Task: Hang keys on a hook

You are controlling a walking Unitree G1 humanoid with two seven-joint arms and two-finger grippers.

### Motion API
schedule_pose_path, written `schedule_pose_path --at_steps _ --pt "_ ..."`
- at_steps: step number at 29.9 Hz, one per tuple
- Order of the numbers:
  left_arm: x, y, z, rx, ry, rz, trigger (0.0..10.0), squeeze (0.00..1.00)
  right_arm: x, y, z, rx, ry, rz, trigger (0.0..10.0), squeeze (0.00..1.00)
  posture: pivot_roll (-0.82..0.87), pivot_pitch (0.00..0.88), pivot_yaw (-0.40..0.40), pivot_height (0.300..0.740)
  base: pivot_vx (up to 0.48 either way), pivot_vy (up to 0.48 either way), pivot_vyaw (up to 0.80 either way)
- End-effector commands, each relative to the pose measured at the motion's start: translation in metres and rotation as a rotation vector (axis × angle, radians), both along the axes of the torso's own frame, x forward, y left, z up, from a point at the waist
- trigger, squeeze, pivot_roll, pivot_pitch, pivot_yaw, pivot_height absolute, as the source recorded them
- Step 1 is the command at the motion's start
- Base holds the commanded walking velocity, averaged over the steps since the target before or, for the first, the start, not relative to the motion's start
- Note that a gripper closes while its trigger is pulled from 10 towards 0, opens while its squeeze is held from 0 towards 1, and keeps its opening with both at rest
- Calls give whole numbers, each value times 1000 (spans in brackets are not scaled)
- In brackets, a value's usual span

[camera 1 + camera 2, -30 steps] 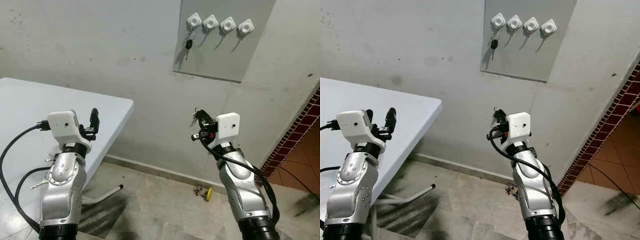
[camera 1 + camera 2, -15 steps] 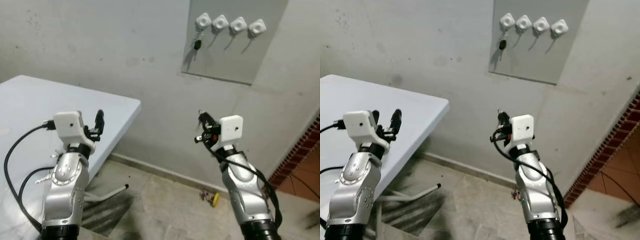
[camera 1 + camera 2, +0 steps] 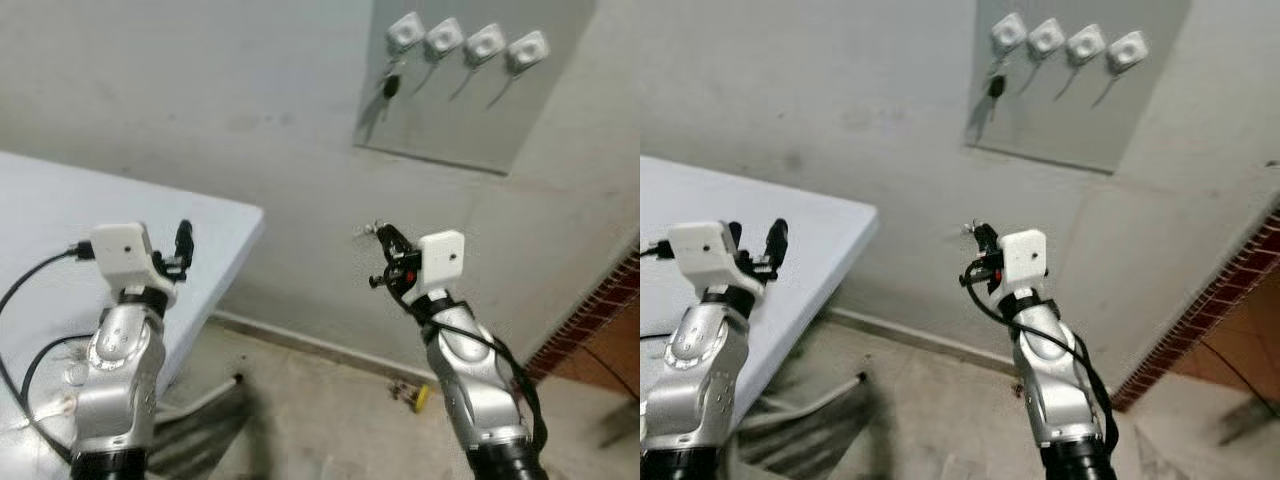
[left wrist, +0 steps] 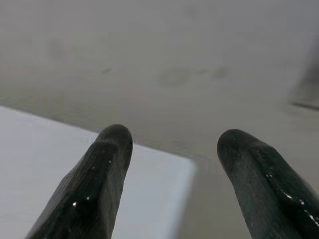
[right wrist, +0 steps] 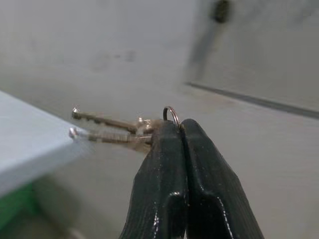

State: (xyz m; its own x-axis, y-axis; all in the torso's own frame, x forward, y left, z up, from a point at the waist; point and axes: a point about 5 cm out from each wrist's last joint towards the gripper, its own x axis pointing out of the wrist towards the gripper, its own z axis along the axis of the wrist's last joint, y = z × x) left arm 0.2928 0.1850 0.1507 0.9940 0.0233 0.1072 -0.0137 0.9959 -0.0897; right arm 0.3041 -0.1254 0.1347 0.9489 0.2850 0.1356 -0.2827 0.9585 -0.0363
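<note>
A grey panel (image 3: pixel 450 115) on the wall carries a row of white hooks (image 3: pixel 443 38). A dark key (image 3: pixel 389 86) hangs from the leftmost hook (image 3: pixel 405 30). My right gripper (image 3: pixel 385 247) is raised well below and short of the panel, shut on a key ring (image 5: pixel 172 113). Two silver keys (image 5: pixel 107 130) stick out sideways from its fingers (image 5: pixel 164 164). My left gripper (image 3: pixel 183 243) is open and holds nothing, raised above the corner of the white table (image 3: pixel 60 215). The left wrist view looks between its fingers (image 4: pixel 107 164) at the table corner and the wall.
The white table fills the left side, with its metal leg (image 3: pixel 205 395) on the tiled floor. A small yellow object (image 3: pixel 415 397) lies on the floor by the wall's foot. A red brick wall (image 3: pixel 600 310) runs along the right edge.
The head view has shifted and is slightly blurred. My right gripper, still shut on the keys, sits a little further left; the left arm has moved too.
</note>
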Motion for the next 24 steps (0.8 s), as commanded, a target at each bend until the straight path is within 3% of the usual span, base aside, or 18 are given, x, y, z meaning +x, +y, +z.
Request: schedule_pose_path --at_steps 1,10,24 --pt "-1 2 4 26 -10 -4 10000 0 2 -1 5 13 -10 -13 10000 0 -95 2 -23 740 281 0 0" --pt "-1 0 4 34 -11 -14 10000 0 3 -1 3 6 10 -24 10000 0 -95 2 -23 740 284 0 0" --pt "-2 -7 4 47 -11 -39 10000 0 5 0 4 18 19 -33 10000 0 -92 8 -24 740 296 0 -646"
